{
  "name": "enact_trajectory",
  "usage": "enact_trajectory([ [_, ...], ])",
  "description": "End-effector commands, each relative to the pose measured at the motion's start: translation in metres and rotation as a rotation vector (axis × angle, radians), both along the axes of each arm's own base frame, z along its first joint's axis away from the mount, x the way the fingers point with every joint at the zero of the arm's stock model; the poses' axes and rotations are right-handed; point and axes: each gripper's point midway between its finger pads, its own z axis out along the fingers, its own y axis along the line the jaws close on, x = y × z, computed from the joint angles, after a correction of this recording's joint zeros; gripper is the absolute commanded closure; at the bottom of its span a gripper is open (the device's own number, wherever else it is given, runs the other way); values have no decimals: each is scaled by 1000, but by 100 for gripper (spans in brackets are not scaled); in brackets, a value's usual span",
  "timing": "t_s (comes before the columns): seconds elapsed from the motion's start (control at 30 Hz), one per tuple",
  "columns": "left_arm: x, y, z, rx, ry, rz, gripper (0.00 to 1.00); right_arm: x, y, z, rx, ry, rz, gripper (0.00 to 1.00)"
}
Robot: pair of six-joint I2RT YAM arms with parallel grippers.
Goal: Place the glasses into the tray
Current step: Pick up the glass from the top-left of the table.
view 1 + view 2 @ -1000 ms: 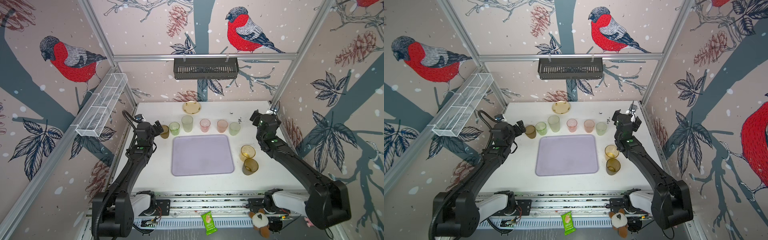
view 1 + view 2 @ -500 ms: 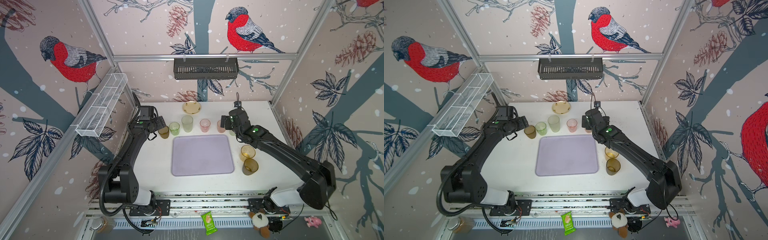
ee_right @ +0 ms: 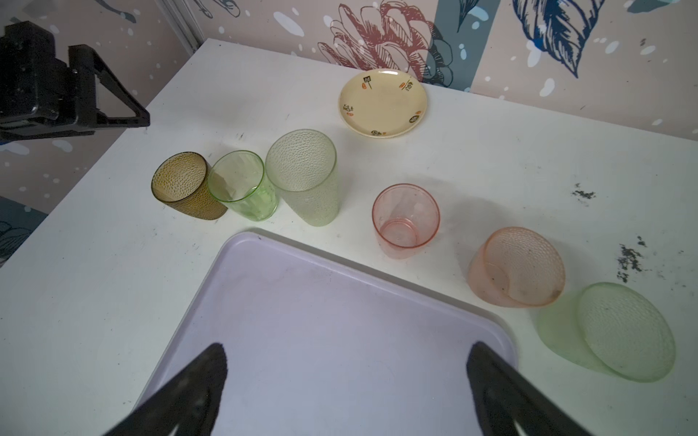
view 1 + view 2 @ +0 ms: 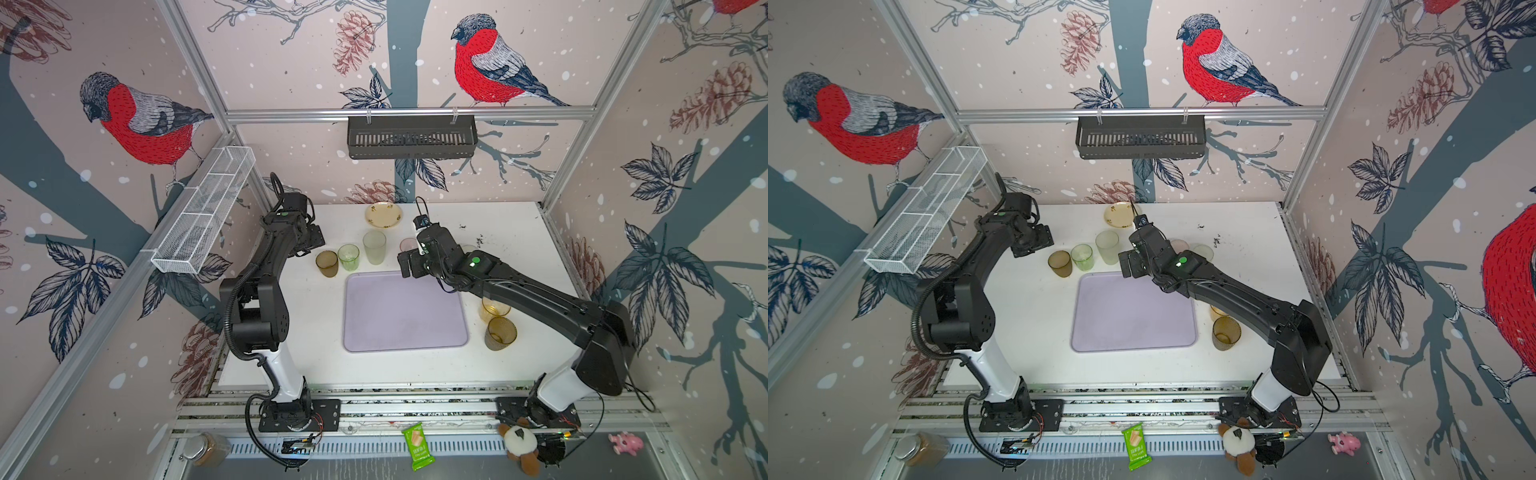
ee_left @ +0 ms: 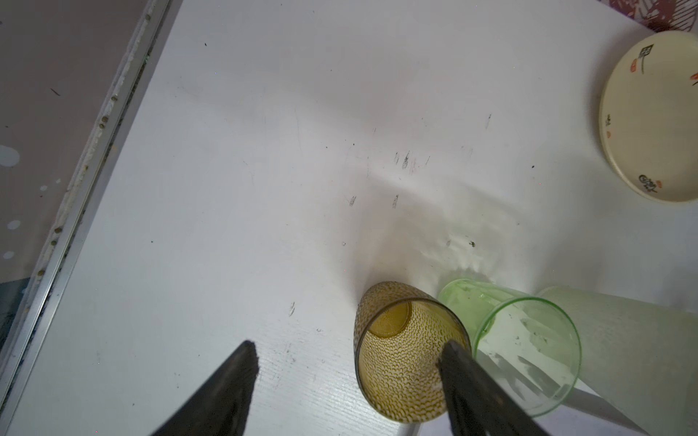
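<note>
Since the prior frame I shifted the right gripper (image 3: 345, 351), jaws wide and empty, over the tray's (image 3: 340, 302) far edge; the left gripper (image 5: 347, 349), jaws apart, held nothing beside the brown glass (image 5: 396, 362) on the table (image 5: 302, 151).

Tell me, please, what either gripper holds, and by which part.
Nothing is held: the left gripper is open at the brown glass, the right gripper open above the tray.

White table (image 4: 316, 328) bears tray (image 4: 403, 311), glasses (image 4: 374, 247) (plate (image 4: 383, 215) too).
</note>
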Motion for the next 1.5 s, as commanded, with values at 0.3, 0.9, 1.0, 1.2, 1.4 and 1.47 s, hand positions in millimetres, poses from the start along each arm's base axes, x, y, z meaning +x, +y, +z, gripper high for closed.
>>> enact_trajectory([
  [0.3, -26, -14, -38, -58, 117, -77, 30, -5, 7, 3, 10, -16, 49, 0],
  [0.9, -31, -13, -63, -39, 156, -84, 57, -5, -3, 14, 23, -47, 8, 0],
  [1.0, -30, -14, -63, -35, 155, -84, 62, -5, -6, 17, 21, -55, -1, 0],
  [1.2, -29, -15, -61, -23, 153, -85, 71, -5, -9, 21, 23, -72, -14, 0],
  [1.4, -31, -14, -60, -15, 152, -80, 78, -5, -12, 25, 22, -86, -26, 0],
  [1.47, -32, -14, -60, -15, 153, -81, 79, -4, -14, 27, 20, -94, -31, 0],
])
